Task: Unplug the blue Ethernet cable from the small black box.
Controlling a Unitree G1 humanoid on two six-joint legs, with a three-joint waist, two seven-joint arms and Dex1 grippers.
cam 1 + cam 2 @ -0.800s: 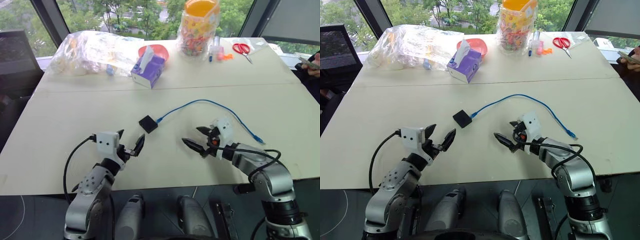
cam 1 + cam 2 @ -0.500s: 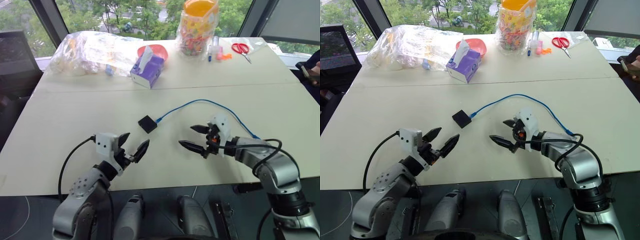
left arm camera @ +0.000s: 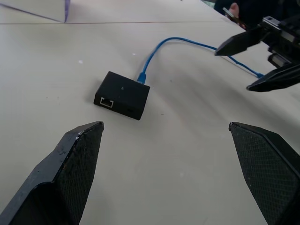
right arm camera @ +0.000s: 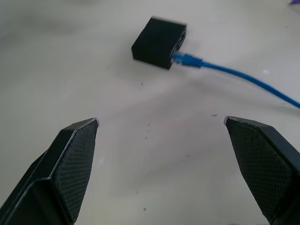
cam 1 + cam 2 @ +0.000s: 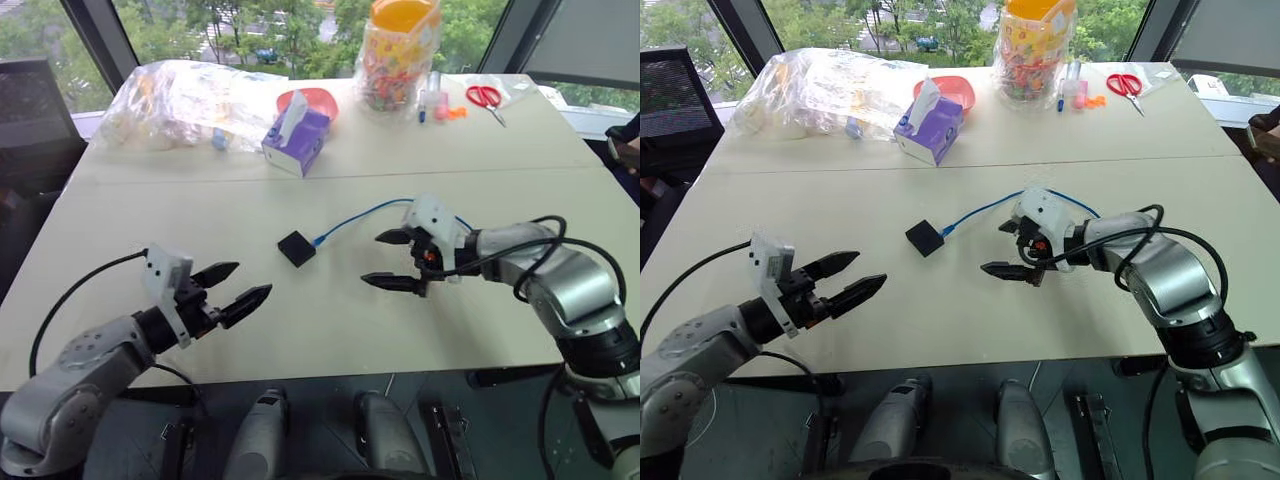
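Left claw (image 5: 232, 286): you have it hovering low over the near-left bench (image 5: 150, 215), fingers spread wide and empty, aimed at about 2 o'clock toward the box.
Small black box (image 5: 296, 248): it lies flat near mid-bench, at roughly 1 to 2 o'clock from your left claw and well apart from it; in the left wrist view an empty port faces that claw.
Blue Ethernet cable (image 5: 352, 216): its plug sits in the box's side facing 2 o'clock, so it is not yet unplugged; the cord runs off toward 2 o'clock and passes behind the right claw.
Long axis: plug and first stretch of cord lie along the 8-to-2 o'clock line, so your pull would, I judge, go toward 2 o'clock while the box is held.
Right claw (image 5: 392, 260): fingers wide apart, holding nothing, pointing at about 9 o'clock; the box and plug lie at 10 o'clock from it, near but not touching.
Nearer arm: your right claw is closer to the plug; your left is the farther, and sits on the box's free side for bracing it.
Change, left arm: since the earliest frame your left claw has swung out to the left and turned from pointing up-bench to pointing across.
Change, right arm: your right claw has risen a little and turned, barely shifting across the bench.
Unchanged: box and plugged end lie as before; both claws stayed spread.
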